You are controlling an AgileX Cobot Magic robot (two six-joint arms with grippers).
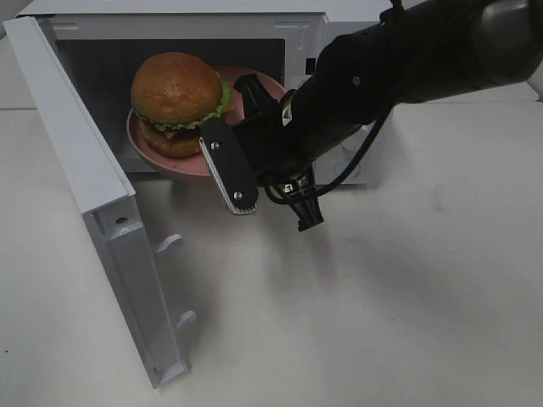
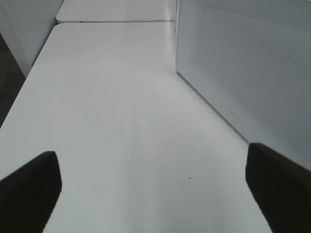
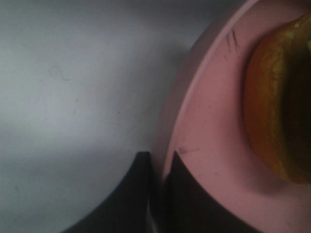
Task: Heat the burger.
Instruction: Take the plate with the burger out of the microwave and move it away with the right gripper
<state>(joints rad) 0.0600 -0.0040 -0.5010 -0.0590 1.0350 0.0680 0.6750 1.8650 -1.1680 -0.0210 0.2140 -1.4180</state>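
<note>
The burger (image 1: pixel 178 93), with golden buns and green lettuce, sits on a pink plate (image 1: pixel 170 165) at the mouth of the open white microwave (image 1: pixel 339 25). My right gripper (image 1: pixel 247 106) is shut on the plate's near-right rim and holds the plate slightly tilted, partly inside the cavity. The right wrist view shows the gripper (image 3: pixel 160 170) pinching the plate's rim (image 3: pixel 194 97), with the burger's bun (image 3: pixel 277 97) just beyond. My left gripper (image 2: pixel 153 184) is open over bare table and holds nothing; it does not appear in the high view.
The microwave door (image 1: pixel 85 170) swings out to the left, reaching toward the table's front. The microwave's perforated side wall (image 2: pixel 243 73) stands close beside the left gripper. White tabletop (image 1: pixel 382 297) spreads in front.
</note>
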